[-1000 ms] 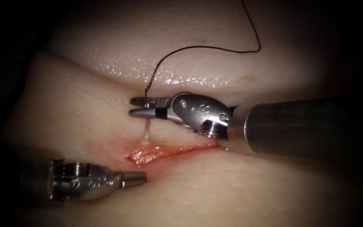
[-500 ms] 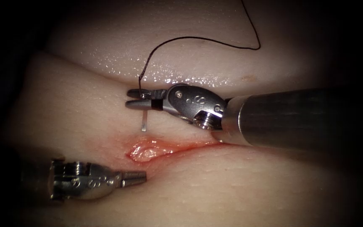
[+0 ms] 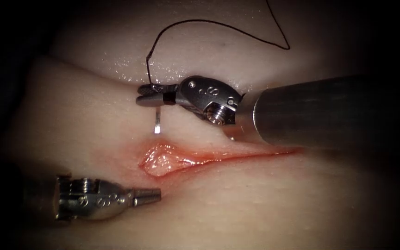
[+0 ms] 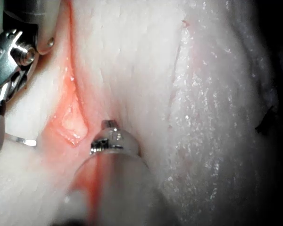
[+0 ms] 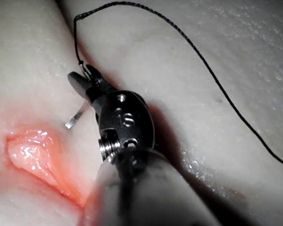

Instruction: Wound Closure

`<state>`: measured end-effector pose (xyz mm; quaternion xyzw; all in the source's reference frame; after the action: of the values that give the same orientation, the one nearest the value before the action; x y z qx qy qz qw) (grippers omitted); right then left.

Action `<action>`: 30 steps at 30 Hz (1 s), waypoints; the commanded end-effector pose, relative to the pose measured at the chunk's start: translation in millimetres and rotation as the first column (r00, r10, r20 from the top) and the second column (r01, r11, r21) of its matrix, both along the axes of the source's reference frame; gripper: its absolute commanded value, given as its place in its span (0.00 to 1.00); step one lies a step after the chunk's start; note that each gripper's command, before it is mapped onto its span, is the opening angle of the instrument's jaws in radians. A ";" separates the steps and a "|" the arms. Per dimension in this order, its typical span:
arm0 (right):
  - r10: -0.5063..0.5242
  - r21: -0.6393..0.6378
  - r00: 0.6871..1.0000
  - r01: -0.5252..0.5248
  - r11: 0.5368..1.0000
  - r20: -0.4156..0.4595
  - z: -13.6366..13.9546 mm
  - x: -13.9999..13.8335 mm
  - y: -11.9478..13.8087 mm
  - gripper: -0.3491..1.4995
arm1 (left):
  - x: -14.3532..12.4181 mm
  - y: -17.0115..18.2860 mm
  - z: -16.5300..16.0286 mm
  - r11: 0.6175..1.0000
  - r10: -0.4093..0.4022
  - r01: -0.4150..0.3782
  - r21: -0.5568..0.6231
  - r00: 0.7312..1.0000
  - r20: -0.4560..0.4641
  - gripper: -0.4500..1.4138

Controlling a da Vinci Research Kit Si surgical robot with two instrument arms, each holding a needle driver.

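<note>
The right tool has its jaws clamped on the needle near its thread end (tip in the tissue above the cut); the left tool, jaws together, holds nothing.

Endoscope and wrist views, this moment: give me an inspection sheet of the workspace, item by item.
Surface: tissue, wet and glistening, with an open cut ringed by red fluid.
Job's things: needle held near its thread end, its tip in the tissue just above the cut; thread loops from the needle over the tissue.
Clutter: nothing seen.
Grippers: right tool shut on the needle; left tool shut, holding nothing, resting below the cut's left end.
Cables: nothing seen.
Surroundings: dark beyond the tissue.
</note>
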<state>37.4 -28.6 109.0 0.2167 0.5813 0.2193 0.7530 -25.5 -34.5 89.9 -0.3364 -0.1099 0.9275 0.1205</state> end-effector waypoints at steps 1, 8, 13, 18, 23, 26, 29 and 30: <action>-0.005 -0.002 1.000 0.005 1.000 -0.004 0.7 0.7 0.1 0.00 | -0.5 -0.6 0.5 1.000 0.000 0.000 0.001 1.000 0.001 0.00; -0.017 0.026 1.000 0.017 1.000 -0.013 1.3 1.2 -0.3 0.00 | -0.5 -0.6 0.5 1.000 0.001 -0.001 0.001 1.000 0.001 0.00; 0.002 0.132 1.000 0.000 0.991 -0.013 1.6 1.5 0.3 0.00 | -0.5 -0.7 0.5 1.000 0.001 -0.001 0.001 1.000 0.001 0.00; 0.026 0.288 1.000 -0.021 0.958 -0.013 1.9 1.5 1.0 0.00 | -0.5 -0.7 0.5 1.000 0.001 -0.001 0.001 1.000 0.002 0.00; 0.050 0.461 0.998 -0.029 0.887 -0.033 2.0 1.6 0.8 0.00 | -0.5 -0.7 0.5 1.000 0.001 -0.001 0.001 1.000 0.002 0.00; 0.035 0.503 0.998 -0.008 0.865 -0.045 2.1 1.7 0.3 0.00 | -0.5 -0.7 0.5 1.000 0.001 -0.001 0.001 1.000 0.002 0.00; 0.031 0.533 0.997 0.008 0.846 -0.065 2.2 1.9 -0.2 0.00 | -0.5 -0.7 0.5 1.000 0.001 -0.001 0.001 1.000 0.002 0.00; 0.028 0.537 0.997 0.014 0.844 -0.070 2.2 1.9 -0.4 0.00 | -0.5 -0.7 0.5 1.000 0.001 -0.001 0.001 1.000 0.002 0.00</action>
<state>38.4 -28.8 110.6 0.4265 0.5250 0.3687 0.6376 -25.5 -34.6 89.8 -0.3366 -0.1098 0.9274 0.1202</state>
